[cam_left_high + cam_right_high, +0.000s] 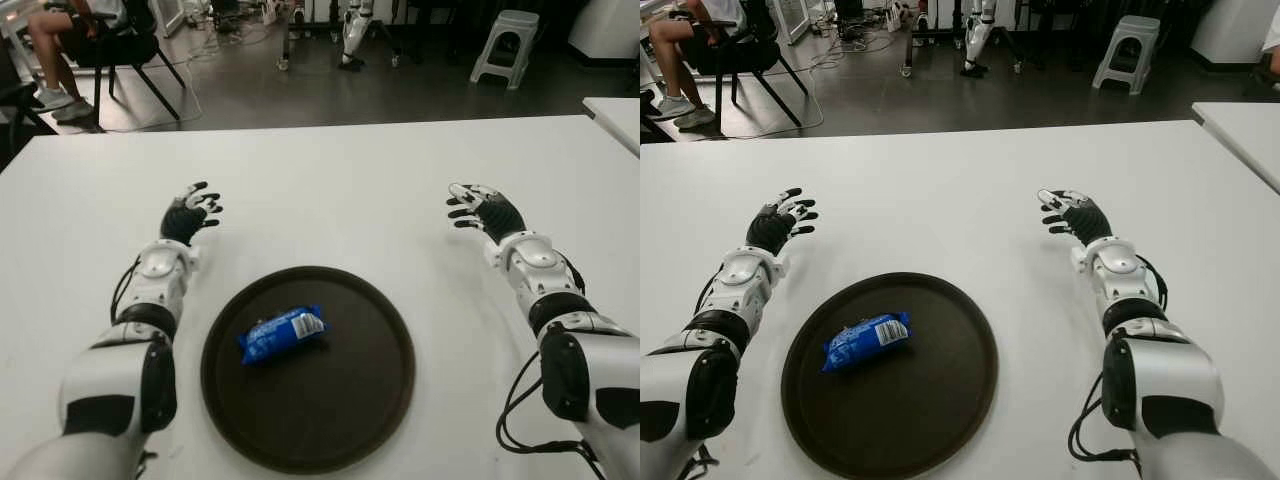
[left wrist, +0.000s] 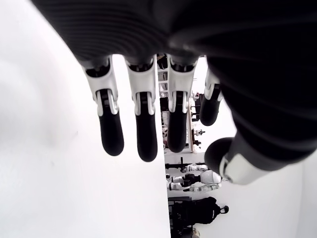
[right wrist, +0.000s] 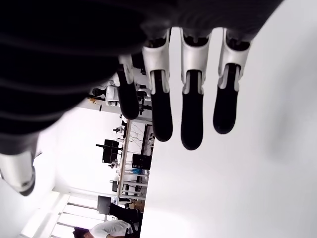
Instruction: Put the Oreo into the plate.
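Note:
A blue Oreo packet [image 1: 283,333] lies inside the round dark brown plate [image 1: 360,410], left of its middle, with no hand touching it. My left hand [image 1: 190,213] shows over the white table to the plate's far left, fingers [image 2: 139,124] spread and holding nothing. My right hand [image 1: 478,208] is on the far right of the plate, its fingers [image 3: 190,116] also stretched out and empty. Both hands are well apart from the plate and the packet.
The white table [image 1: 330,190] stretches to a far edge. Beyond it stand a grey stool [image 1: 507,45], a black chair with a seated person [image 1: 75,40] at the far left, and another robot's legs [image 1: 352,35]. A second table's corner [image 1: 615,112] shows at right.

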Robot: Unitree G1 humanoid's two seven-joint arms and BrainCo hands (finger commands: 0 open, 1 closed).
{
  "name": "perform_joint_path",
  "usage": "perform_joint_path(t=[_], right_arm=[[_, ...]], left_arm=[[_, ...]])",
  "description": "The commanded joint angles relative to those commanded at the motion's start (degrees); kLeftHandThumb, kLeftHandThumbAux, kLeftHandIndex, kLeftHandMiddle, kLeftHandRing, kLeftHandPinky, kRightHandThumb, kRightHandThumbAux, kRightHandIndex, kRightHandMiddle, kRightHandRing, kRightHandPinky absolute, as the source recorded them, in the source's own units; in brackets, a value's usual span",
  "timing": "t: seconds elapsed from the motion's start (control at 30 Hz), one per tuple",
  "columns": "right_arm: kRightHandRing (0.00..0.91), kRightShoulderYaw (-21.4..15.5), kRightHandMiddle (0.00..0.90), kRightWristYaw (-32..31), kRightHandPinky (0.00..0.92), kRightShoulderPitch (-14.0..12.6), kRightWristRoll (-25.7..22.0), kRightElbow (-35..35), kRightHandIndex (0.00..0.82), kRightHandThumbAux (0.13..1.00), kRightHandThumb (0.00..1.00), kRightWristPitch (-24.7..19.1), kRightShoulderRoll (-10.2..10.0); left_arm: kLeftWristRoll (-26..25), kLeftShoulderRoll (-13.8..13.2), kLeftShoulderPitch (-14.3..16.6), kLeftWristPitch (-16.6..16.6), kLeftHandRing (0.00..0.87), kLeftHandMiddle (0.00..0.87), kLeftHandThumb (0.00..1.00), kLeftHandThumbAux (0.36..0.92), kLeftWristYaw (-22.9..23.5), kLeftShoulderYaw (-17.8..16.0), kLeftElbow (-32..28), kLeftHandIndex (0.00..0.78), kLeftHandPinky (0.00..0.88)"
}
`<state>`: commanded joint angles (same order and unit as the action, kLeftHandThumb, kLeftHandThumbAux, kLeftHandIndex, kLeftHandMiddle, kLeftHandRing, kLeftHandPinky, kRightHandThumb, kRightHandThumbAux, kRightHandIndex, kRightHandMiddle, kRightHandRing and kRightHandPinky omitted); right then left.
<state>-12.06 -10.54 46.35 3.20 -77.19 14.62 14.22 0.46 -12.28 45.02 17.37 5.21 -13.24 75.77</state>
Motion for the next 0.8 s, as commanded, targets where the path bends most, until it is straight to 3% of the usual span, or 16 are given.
perform_joint_path(t=[0.5, 0.8], right_arm=[[0.378, 0.4, 0.336, 0.0, 0.392, -0.1, 0.5, -0.1, 0.228, 0.496, 0.065, 0.0, 0.0], [0.401, 0.1, 0.364, -0.5, 0.41, 0.0, 0.3, -0.1, 0.259, 0.493, 0.057, -0.3, 0.2]], left_arm=[[-0.4, -0.5, -0.1, 0.0, 0.271, 0.257, 0.096, 0.633, 0.6, -0.4, 0.0, 0.16, 0.293], [-1.0, -2.0, -0.1, -0.7, 0.28, 0.268, 0.082, 0.656, 1.5, -1.4, 0.3, 0.159, 0.301]])
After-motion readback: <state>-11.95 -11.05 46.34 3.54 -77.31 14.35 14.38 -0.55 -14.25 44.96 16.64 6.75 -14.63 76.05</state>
